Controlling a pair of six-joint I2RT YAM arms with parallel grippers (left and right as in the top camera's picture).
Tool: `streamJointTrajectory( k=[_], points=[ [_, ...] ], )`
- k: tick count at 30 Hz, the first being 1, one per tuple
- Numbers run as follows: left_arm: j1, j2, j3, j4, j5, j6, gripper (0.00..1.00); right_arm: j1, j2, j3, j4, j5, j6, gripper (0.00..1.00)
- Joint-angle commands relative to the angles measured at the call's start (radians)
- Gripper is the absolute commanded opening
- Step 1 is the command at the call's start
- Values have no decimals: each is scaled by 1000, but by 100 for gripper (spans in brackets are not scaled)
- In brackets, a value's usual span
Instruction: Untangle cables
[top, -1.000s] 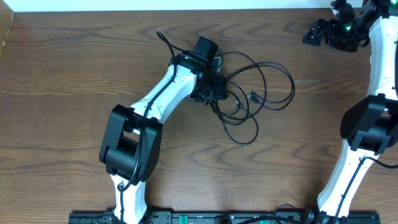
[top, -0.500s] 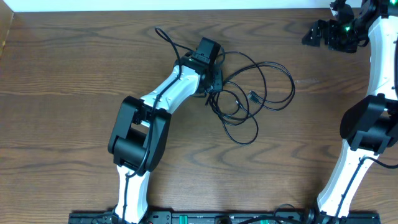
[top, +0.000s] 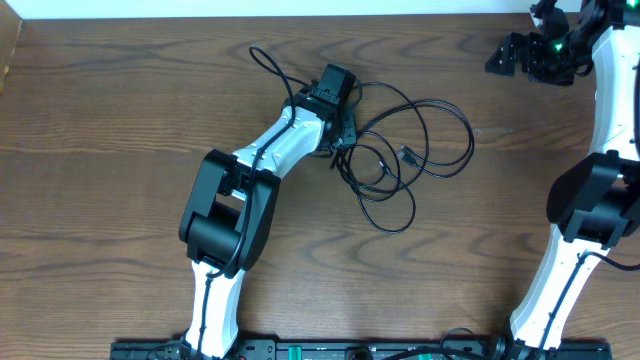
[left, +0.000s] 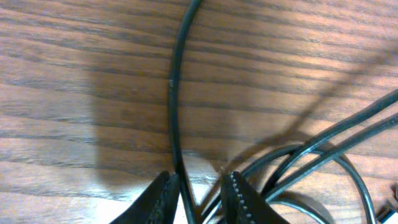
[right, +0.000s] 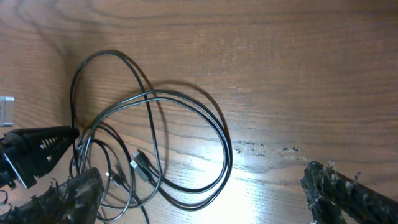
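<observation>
Where cables (top: 407, 154) lie, the tabletop (top: 120, 120) is woodgrain.

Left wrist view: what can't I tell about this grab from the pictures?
- Left wrist: how deep the black cable sits in the left gripper; the bottom edge cuts it off.
- Overhead: that grip, hidden under the arm's own wrist.
- Overhead, right wrist: which strands cross over which in the tangle; too thin.

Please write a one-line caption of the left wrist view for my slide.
The left hand straddles one black cable on the wooden table.
</observation>
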Motion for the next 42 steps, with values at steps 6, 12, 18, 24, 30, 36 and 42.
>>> streamJointTrajectory(
  k=[6, 12, 18, 24, 30, 36, 42],
  points=[
    [-1, 24, -38, -2, -48, -54, 11, 9, 1, -4, -5, -2, -14, 99],
    [-1, 23, -37, -2, -35, -57, 8, 12, 1, -4, -7, -2, -14, 99],
    [3, -29, -12, -9, -31, -14, 8, 25, 1, -4, -11, -2, -14, 99],
    [3, -192, -10, -30, -10, 19, 8, 43, 1, -4, -10, -2, -15, 99],
    [3, -354, -10, -51, 115, 19, 7, 70, 1, -4, -10, -1, -15, 99],
    [3, -519, -10, -4, 134, 19, 8, 92, 1, -4, -10, 2, -15, 99],
    [3, -656, -10, 106, 133, 87, 7, 119, 2, -5, -12, 3, -15, 99]
  ],
)
